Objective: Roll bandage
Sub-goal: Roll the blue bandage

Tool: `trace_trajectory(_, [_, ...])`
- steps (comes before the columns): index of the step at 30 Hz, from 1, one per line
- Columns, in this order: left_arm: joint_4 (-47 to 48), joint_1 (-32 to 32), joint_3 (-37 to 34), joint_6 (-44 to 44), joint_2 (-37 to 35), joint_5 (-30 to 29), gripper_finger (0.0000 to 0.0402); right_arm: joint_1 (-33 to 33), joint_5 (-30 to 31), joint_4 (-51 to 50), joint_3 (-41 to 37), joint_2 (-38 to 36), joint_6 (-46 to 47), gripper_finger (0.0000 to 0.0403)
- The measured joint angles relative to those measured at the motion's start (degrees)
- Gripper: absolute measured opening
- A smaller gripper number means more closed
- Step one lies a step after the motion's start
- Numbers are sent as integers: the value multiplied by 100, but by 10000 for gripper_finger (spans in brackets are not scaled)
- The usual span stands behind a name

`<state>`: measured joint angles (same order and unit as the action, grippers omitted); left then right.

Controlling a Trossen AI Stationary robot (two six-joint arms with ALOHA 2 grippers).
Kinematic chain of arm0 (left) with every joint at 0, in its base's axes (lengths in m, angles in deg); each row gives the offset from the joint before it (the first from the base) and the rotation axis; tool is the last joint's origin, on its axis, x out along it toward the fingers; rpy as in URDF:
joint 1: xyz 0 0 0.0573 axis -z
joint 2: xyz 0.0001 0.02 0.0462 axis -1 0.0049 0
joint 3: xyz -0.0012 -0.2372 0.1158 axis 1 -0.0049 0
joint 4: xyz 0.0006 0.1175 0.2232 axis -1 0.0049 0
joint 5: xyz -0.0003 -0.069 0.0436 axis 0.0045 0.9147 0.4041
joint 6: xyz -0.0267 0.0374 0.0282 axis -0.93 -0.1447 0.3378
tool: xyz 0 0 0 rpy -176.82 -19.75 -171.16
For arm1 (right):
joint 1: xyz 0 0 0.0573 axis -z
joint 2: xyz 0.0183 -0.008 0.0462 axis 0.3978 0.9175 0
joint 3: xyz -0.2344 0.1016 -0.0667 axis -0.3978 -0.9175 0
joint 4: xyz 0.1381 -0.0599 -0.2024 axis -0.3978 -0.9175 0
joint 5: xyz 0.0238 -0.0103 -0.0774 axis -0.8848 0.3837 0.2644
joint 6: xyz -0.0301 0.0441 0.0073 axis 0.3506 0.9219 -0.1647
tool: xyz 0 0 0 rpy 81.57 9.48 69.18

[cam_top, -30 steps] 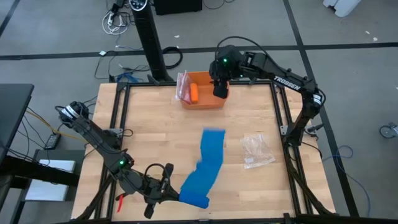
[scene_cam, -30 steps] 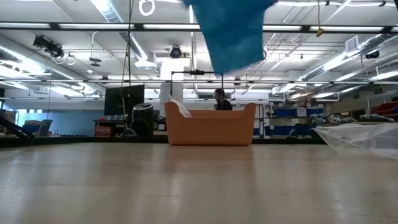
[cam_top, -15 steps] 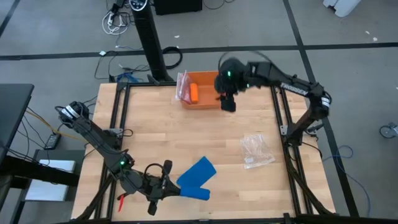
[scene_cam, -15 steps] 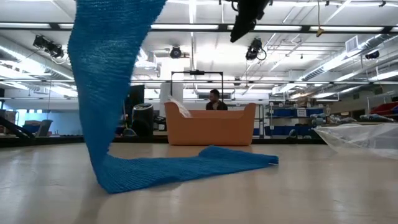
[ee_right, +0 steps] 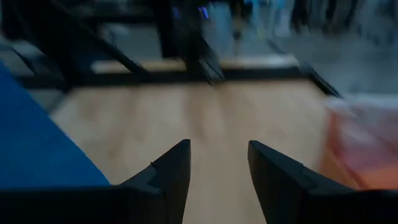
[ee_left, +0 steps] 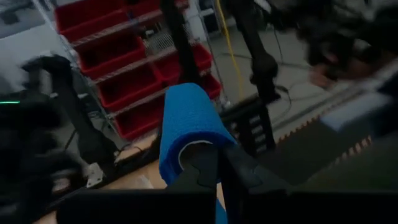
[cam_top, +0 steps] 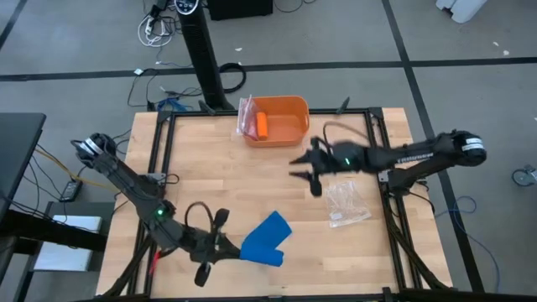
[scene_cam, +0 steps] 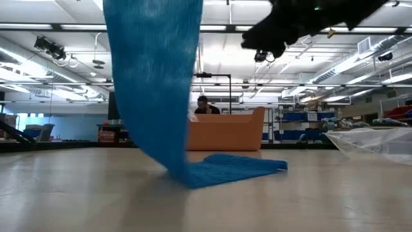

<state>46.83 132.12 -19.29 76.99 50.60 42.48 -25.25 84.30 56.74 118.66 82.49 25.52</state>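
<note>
The bandage [cam_top: 267,237] is a bright blue cloth strip near the table's front edge. My left gripper [cam_top: 235,250] is shut on one end of it. In the low view the bandage [scene_cam: 154,84] hangs down from above, and its lower end [scene_cam: 235,167] lies flat on the table. My right gripper [cam_top: 304,170] hovers open over the table's middle, between the bandage and the orange bin [cam_top: 289,134], with nothing between its fingers [ee_right: 168,171]. The right wrist view shows the bandage [ee_right: 37,149] off to one side. My left gripper pinches the bandage's raised end [ee_left: 186,134] between its two shut fingers [ee_left: 208,165], where the cloth curves over the fingertips. The fingers point about level, coming from the table's left. The strip hangs slack below them, and its other end rests on the table.
The orange bin at the table's far edge holds a small orange cylinder [cam_top: 262,124] and a crinkly bag [cam_top: 245,113]. A clear plastic bag [cam_top: 346,203] lies toward the right edge, just near of the right arm. Bare wood lies left of the bin.
My right gripper has swung from above the orange bin down toward the table's middle and tipped toward level. The bandage's far end, raised a second ago, has fallen and lies on the table. The end in my left gripper stays held.
</note>
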Motion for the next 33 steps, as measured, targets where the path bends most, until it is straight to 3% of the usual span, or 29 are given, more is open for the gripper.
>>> trace_trajectory(5, [-183,-295,0,-265,-182,347,8,-1222,1187,1672,-404,235,-18,143])
trace_trajectory(11, [-455,-738,0,-724,-215,408,8,-2036,2152,2108,-30,515,-62,149])
trace_trajectory(26, [-568,-1208,0,-808,-215,141,8,-2619,2243,2038,353,533,-4,224])
trace_trajectory(33, [-565,-1203,0,-698,-212,144,8,-2918,2814,1813,452,389,-315,234])
